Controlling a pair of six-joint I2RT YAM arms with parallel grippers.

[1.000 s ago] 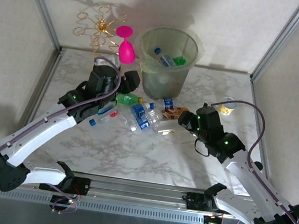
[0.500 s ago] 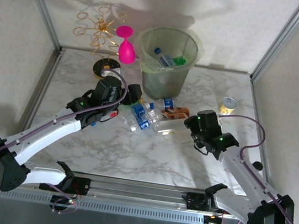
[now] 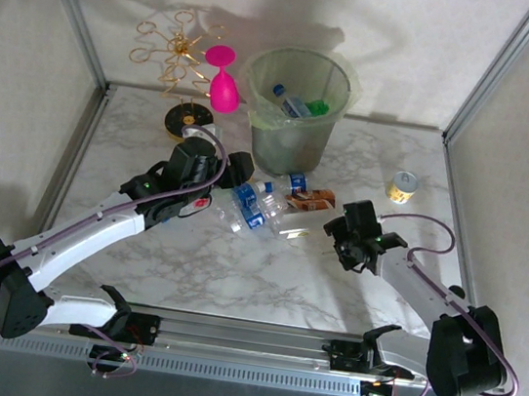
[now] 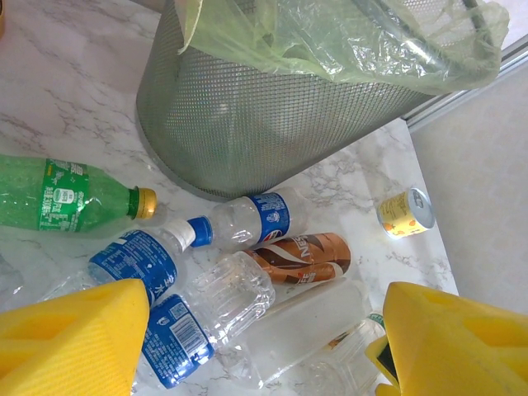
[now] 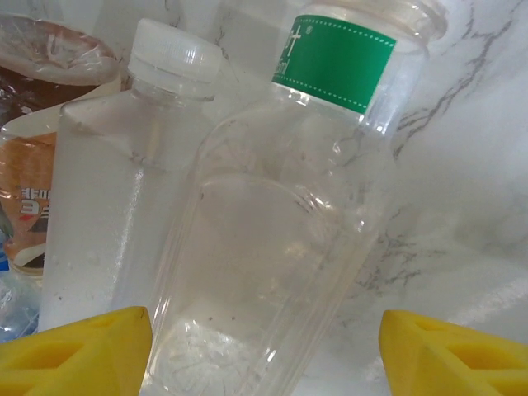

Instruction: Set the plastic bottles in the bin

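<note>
The white marble desk (image 3: 234,273) is the biggest thing here. The bin (image 3: 293,138) stands at its far side. It is a grey mesh tub with a thin green bag over the rim, and a blue-label bottle (image 3: 286,100) lies inside it. A pink goblet (image 3: 223,84) hangs just left of the bin. The left fingers (image 4: 74,330) are yellow and spread wide apart, with nothing in them. They hang over the plastic bottles (image 3: 258,205), which lie in a pile on the desk just in front of the bin. The right fingers (image 5: 74,346) are spread apart too, one on each side of a clear bottle (image 5: 264,247) that lies on the desk. I cannot tell if they touch it. Its green label has a white dotted line and white marks I cannot read. A cloudy bottle (image 5: 107,206) with a white cap lies right against it. In the pile, a green bottle (image 4: 58,198) has a gold cap and tiny white writing on its label. Three clear bottles have blue labels (image 4: 136,260), and their white writing is too small to read. A crushed bottle (image 4: 305,256) has a brown label with white letters I cannot make out. A small yellow can (image 4: 404,213) sits well apart, to the right.
</note>
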